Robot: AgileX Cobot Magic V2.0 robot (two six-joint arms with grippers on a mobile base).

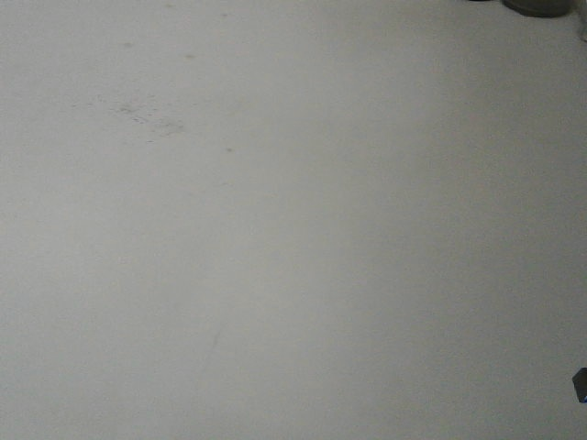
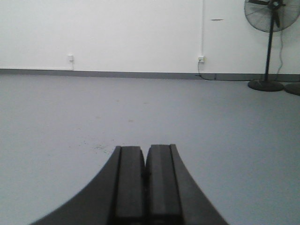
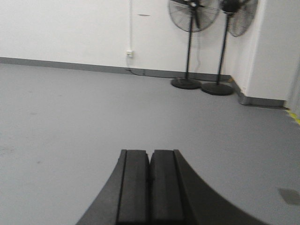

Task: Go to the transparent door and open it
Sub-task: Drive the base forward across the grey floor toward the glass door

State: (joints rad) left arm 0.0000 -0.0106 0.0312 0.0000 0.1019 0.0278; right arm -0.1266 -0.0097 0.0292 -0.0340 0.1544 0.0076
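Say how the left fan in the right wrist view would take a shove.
Probably top-heavy: the pedestal fan carries a big cage head on a thin pole, so a high shove could tip it. Its wide base likely resists low nudges.

Ahead of our left gripper [image 2: 146, 174], its pads pressed together, the grey floor [image 2: 70, 117] runs open to the white wall [image 2: 117, 33]. The only obstacles we see there are a pedestal fan [image 2: 271, 18] at the far right, its round base set near the wall, and part of a second fan's base beside it. Ahead of our right gripper [image 3: 150, 180], likewise closed, the floor is open to the left and centre. To the right a pair of pedestal fans [image 3: 193, 16] stands side by side, and a projecting wall corner [image 3: 274, 51] just beside them shuts off that side.
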